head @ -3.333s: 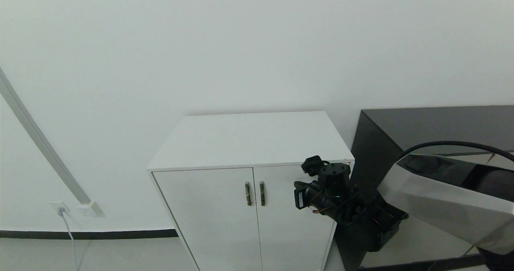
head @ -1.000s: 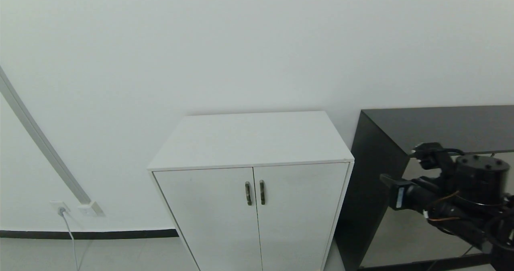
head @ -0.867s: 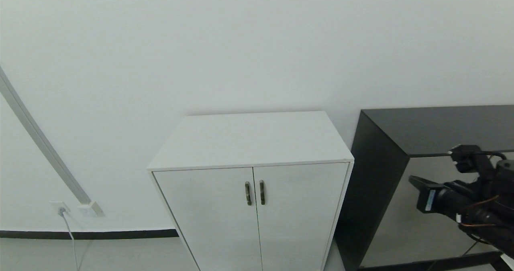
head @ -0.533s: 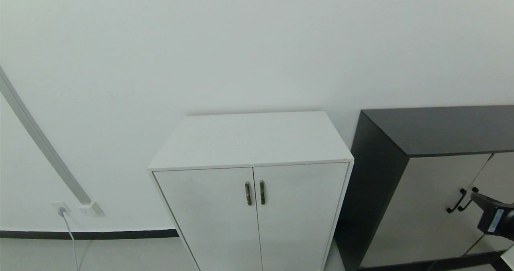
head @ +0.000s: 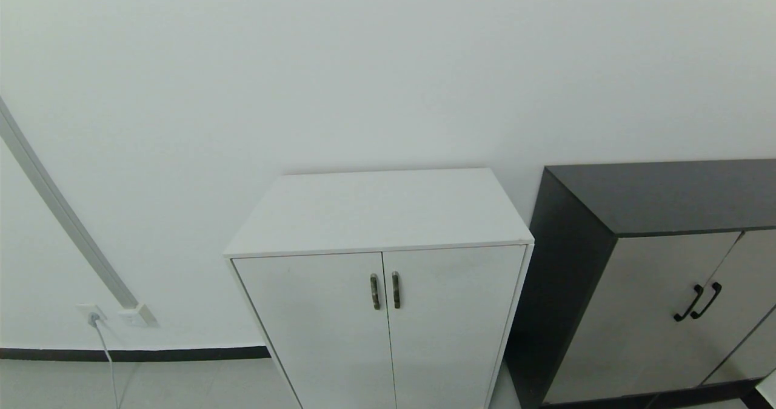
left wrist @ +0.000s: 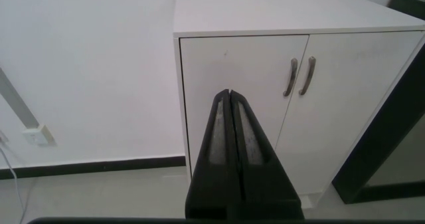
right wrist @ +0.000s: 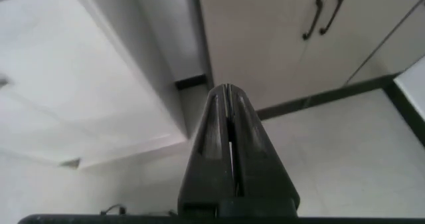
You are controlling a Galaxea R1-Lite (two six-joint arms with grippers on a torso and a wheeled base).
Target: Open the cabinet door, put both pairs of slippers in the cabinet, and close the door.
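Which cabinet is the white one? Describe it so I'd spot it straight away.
Two cabinets stand side by side against the wall. The white cabinet is the left one, nearer the wall socket. Unlike its black neighbour with black handles, it is all white, with two short brownish handles.

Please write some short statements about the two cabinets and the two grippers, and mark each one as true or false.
1. Both doors of the white cabinet are shut. True.
2. The left gripper is open. False: it is shut, with nothing in it.
3. A dark cabinet stands beside the white cabinet, on the robot's right. True.
4. The white cabinet's handles sit at the outer edges of the doors. False: they stand side by side at the middle seam.
5. The right gripper is shut. True.
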